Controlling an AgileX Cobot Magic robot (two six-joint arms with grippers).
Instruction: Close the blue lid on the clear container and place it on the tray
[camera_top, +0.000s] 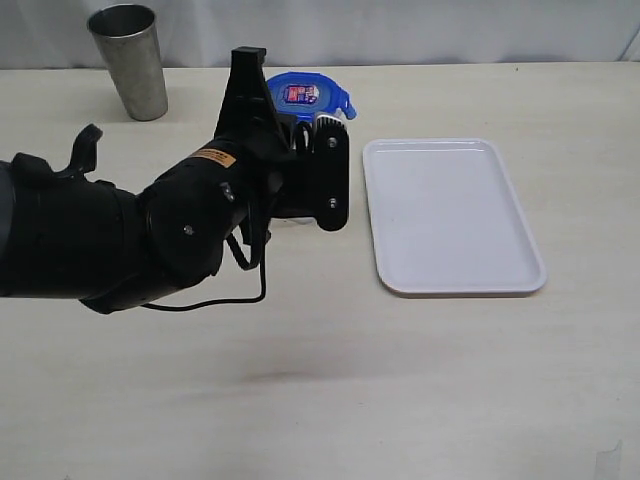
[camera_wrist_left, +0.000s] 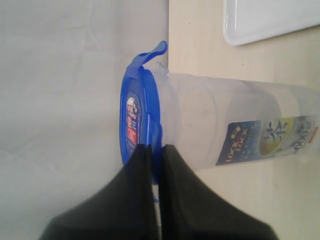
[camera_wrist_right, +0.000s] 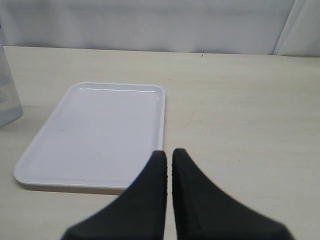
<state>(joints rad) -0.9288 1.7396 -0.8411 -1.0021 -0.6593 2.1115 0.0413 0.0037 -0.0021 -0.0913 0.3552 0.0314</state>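
Pale table under me, white curtain behind it. The white tray lies just ahead of my right gripper, whose fingers are pressed together. My left arm reaches out level. The clear container stands on the table beside the tray. My left gripper is squeezed together, with its tips against the edge of the blue lid on top of the container.

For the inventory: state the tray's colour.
Plain white tray, clearest in the exterior view.
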